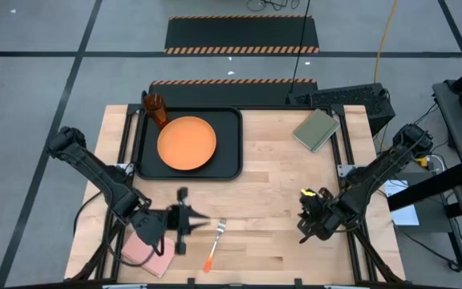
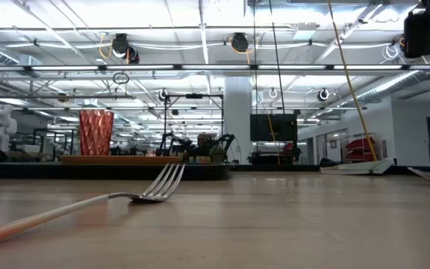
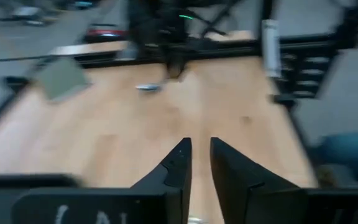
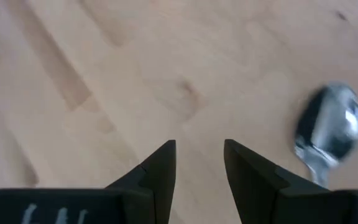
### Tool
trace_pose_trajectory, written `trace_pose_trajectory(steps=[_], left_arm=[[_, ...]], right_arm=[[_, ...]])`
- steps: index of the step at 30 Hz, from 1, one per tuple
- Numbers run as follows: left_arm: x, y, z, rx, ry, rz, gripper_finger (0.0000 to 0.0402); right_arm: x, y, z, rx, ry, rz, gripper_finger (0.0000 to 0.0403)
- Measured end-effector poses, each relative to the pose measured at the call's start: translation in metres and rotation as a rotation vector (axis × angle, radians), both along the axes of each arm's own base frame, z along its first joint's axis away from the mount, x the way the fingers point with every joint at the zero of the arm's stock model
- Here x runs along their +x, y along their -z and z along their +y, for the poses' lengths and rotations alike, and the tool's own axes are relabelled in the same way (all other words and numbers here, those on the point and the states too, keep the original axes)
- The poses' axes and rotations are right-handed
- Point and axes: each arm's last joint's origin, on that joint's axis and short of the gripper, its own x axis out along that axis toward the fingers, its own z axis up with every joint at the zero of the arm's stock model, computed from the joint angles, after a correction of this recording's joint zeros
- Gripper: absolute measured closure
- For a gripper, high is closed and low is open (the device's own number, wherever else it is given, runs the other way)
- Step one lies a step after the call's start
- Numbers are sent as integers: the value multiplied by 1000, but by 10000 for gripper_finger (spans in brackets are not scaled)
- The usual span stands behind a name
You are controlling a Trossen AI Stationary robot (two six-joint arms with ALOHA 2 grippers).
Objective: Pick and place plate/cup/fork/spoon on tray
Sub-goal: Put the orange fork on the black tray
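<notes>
On the far left part of the wooden table [image 1: 279, 201], the large black rectangular tray [image 1: 229, 144] with its raised rim is seen, and the round flat orange plate [image 1: 187, 143] is placed inside it. The small translucent orange tumbler cup [image 1: 156, 109] is standing upright at the far left corner of the tray, just beside the plate. Near the front edge of the table, the slim fork [image 1: 215, 242] with silver tines and orange handle is lying flat on the wood, outside the tray. The left gripper [image 1: 192, 220] is held well above the table near the fork tines, its fingers [image 3: 178, 163] parted by only a narrow gap and nothing held between them. The right gripper [image 4: 199, 163] is positioned over the right front part of the table, its jaws released and empty, and the rounded silver bowl of the spoon [image 4: 331, 129] is lying on the wood just beside it. A flat olive-green pad [image 1: 317, 129] is resting at the far right, and a pink pad [image 1: 147, 250] is lying under the left arm.
</notes>
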Motion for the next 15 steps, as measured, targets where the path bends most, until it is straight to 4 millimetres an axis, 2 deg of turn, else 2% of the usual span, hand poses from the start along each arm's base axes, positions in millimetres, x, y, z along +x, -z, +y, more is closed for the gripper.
trace_pose_trajectory(steps=[5,7,15], left_arm=[[15,0,-20,-54,136,-114,288],[21,6,-25,-60,152,-120,265],[37,68,-57,-158,120,28,179]], right_arm=[[3,-1,2,8,-42,-27,273],[3,-1,2,10,-42,-26,273],[5,-2,4,19,-65,-46,273]])
